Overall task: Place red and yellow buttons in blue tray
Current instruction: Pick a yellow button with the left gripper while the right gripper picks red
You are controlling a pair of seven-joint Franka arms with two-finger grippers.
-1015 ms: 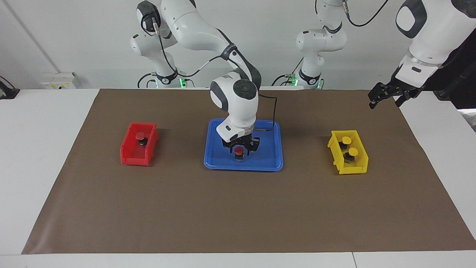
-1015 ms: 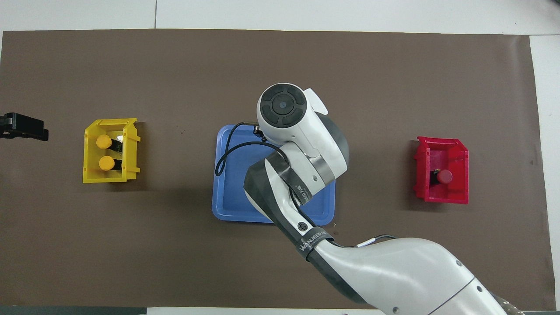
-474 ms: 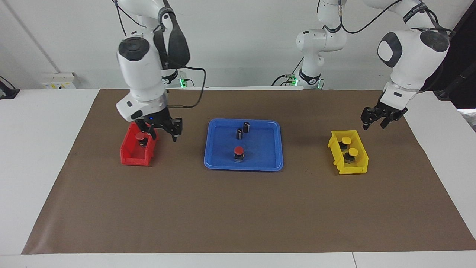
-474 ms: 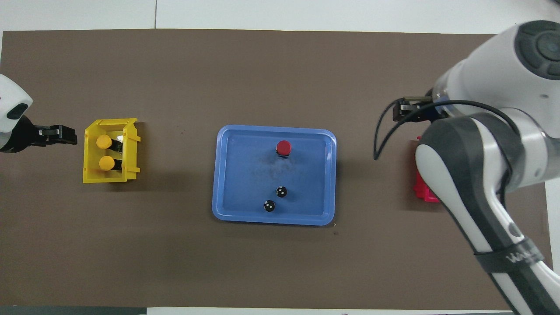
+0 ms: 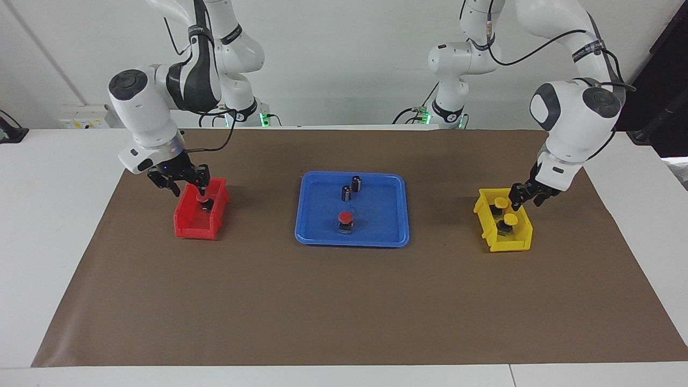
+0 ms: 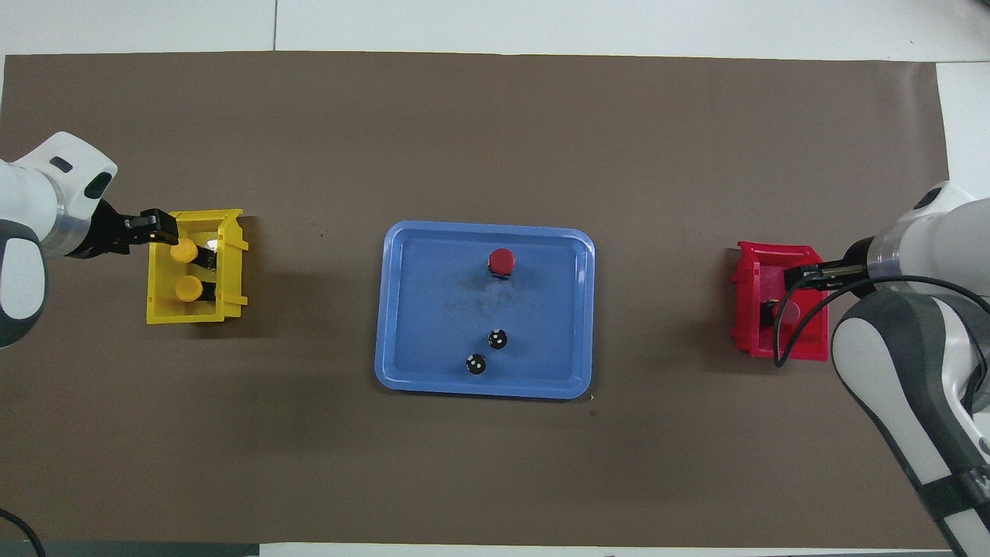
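Observation:
One red button [image 5: 345, 216] stands in the blue tray [image 5: 306, 236], on the side farther from the robots. Another red button [image 5: 203, 199] sits in the red bin [image 5: 193, 226], and my right gripper [image 5: 189, 187] hangs low right over it at the bin's nearer end. Two yellow buttons [image 5: 501, 202] [image 5: 510, 219] sit in the yellow bin [image 5: 508, 244]. My left gripper [image 5: 524, 198] is down at that bin's farther corner, beside the farther yellow button. Whether either gripper touches a button does not show.
Two small dark cylinders [image 5: 356, 183] [image 5: 346, 192] stand in the tray's half nearer the robots. The brown mat [image 5: 344, 301] covers the table. The red bin is toward the right arm's end and the yellow bin toward the left arm's end.
My right gripper left the red button in the tray, swung across and came to hang over the red bin. My left gripper dropped from high off the mat to the yellow bin.

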